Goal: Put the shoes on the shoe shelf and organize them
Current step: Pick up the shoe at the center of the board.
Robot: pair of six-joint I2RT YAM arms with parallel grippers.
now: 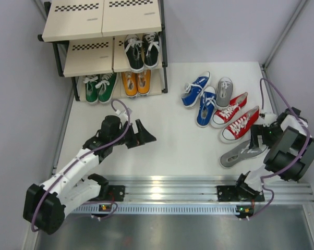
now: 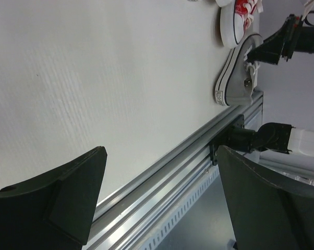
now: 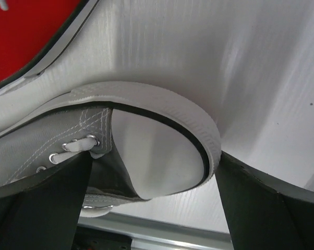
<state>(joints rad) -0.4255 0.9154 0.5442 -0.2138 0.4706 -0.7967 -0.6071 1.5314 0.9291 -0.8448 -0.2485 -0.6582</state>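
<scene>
Six shoes [image 1: 134,52] are sitting on the eleven-o'clock shoe shelf [image 1: 86,58]; six are waiting. Left fingers [image 2: 68,192] are gaping empty, right fingers [image 3: 261,208] spreading wide around a grey shoe [image 3: 157,156].

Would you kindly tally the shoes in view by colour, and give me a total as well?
green shoes: 2
orange shoes: 2
black shoes: 2
blue shoes: 2
red shoes: 2
grey shoes: 2
Total: 12
</scene>
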